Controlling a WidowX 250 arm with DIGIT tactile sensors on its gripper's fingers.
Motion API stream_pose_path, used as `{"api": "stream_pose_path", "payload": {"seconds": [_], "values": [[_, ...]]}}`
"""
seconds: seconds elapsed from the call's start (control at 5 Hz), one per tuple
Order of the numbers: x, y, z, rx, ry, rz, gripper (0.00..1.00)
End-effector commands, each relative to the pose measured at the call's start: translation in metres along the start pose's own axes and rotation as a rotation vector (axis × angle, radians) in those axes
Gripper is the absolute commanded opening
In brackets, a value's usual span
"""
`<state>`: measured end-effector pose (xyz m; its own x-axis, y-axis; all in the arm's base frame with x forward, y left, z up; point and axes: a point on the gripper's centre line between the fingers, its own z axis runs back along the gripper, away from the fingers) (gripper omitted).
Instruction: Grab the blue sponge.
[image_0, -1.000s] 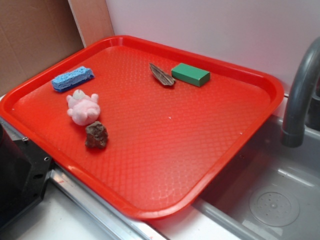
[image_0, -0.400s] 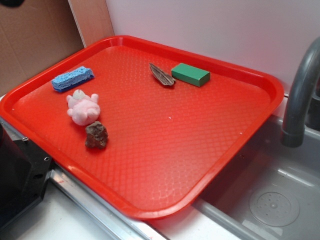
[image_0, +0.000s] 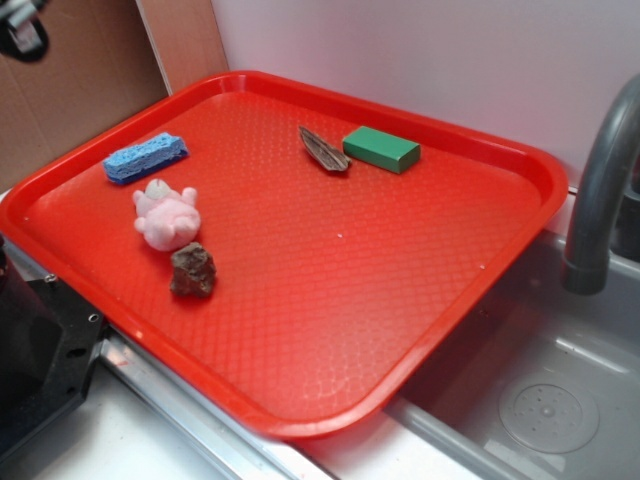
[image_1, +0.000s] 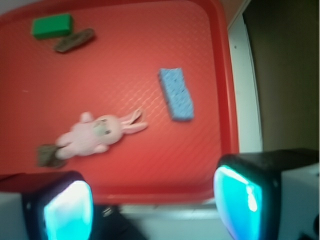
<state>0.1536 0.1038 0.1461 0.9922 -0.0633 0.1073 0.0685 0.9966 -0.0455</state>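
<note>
While the blue sponge (image_0: 146, 157) (image_1: 176, 93) lies near the red tray's (image_0: 420, 330) left edge beside a pink plush toy (image_0: 166, 217), the gripper (image_1: 152, 202) hangs above, jaws spread, empty.

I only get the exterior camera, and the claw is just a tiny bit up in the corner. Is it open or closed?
Observer: Open. The wrist view shows the gripper with its fingers wide apart and nothing between them.
Operator: Is it over the sponge?
Observer: Not yet. It looks down from just outside the tray's rim. The sponge lies ahead on the tray, nearer the finger at the picture's right.
Operator: What's the pink blob?
Observer: A bunny. Its long ears point toward the sponge but do not touch it.
</note>
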Motion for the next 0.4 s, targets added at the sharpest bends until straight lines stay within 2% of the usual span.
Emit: {"api": "stream_pose_path", "payload": {"seconds": [0.0, 0.2], "values": [[0.025, 0.029, -0.050, -0.016, -0.024, -0.099, 1.00], [0.020, 0.033, -0.087, -0.001, 0.026, -0.123, 1.00]]}}
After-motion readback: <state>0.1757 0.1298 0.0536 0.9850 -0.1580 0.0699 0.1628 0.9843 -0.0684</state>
